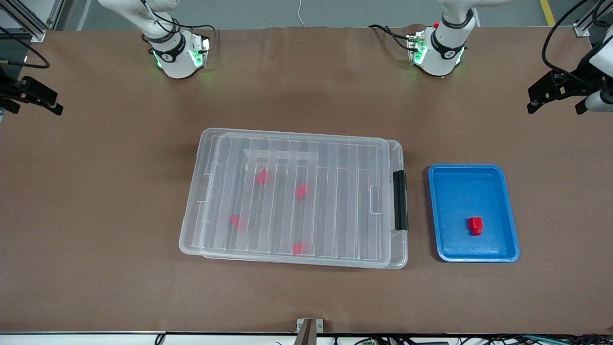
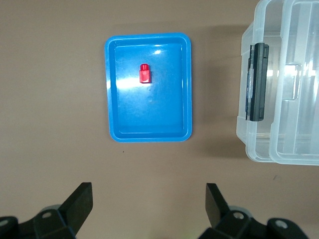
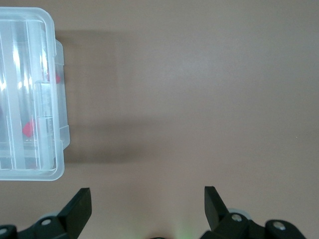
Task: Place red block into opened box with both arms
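Your table (image 1: 96, 215) is covered in plain brown, and the biggest thing on it is the clear plastic box (image 1: 293, 196) in the middle, with its ribbed clear lid (image 1: 306, 201) lying on top, sitting slightly askew on the tub so one edge of the tub shows past it at the left arm's end. You can see the black latch bar (image 1: 400, 200) on that same end of the box, and through the lid four blurred red pieces (image 1: 261, 177) lie spread about inside. Next in size are your two arms, both pulled back toward the ends of the table: the left gripper (image 2: 149, 201) hangs over bare table at the left arm's end, fingers spread wide with nothing between them, and the right gripper (image 3: 147, 201) hangs over bare table at the right arm's end, fingers spread just as wide and also empty. Beside the box, just past the latch toward the left arm's end and not touching it, sits the blue tray (image 1: 507, 211). Smallest of all is the red block (image 1: 475, 225) you are after: it lies loose on the tray floor, in the half of the tray nearer the front camera, clear of the tray walls.
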`<state>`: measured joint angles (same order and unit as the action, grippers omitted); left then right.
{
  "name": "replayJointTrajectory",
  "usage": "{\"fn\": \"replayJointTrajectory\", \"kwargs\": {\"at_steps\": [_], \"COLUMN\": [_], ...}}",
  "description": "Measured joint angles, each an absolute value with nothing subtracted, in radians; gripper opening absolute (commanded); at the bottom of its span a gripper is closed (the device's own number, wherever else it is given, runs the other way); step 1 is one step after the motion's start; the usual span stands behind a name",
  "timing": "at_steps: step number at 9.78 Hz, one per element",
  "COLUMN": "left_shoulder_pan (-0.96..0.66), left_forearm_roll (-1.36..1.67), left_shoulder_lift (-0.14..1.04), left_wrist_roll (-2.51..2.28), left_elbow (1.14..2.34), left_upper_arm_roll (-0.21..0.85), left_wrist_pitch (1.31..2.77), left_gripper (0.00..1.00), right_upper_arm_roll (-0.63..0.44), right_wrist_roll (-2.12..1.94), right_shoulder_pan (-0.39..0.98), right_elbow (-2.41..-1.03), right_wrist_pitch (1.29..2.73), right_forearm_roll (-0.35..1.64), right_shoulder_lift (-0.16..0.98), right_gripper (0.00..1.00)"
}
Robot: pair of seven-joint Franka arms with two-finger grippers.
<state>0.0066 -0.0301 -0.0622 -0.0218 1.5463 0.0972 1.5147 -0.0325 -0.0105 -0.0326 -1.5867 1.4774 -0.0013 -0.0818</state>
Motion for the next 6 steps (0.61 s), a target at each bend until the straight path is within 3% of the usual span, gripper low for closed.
{"fn": "replayJointTrajectory", "kwargs": {"at_steps": [4,6], "left_shoulder_pan": [0.006,0.007], "left_forearm_roll": [-0.034,-0.044], "left_shoulder_lift": [-0.042,0.048], "left_wrist_roll": [-0.022,-0.022], "left_elbow": [1.537,1.497], "left_upper_arm_roll": [0.097,0.097], "left_wrist_pitch": [1.515,1.526], "left_gripper": [1.00,1.00], "right_upper_arm_roll": [-0.031,0.010], "right_wrist_roll": [-0.011,-0.014], "right_shoulder_pan": [-0.032,-0.018], "right_elbow": [-1.587,-1.595], "right_wrist_pitch": [1.480,1.540], "right_forearm_roll": [-0.001,0.001], "right_shoulder_lift": [-0.082,-0.062], "right_gripper": [1.00,1.00]}}
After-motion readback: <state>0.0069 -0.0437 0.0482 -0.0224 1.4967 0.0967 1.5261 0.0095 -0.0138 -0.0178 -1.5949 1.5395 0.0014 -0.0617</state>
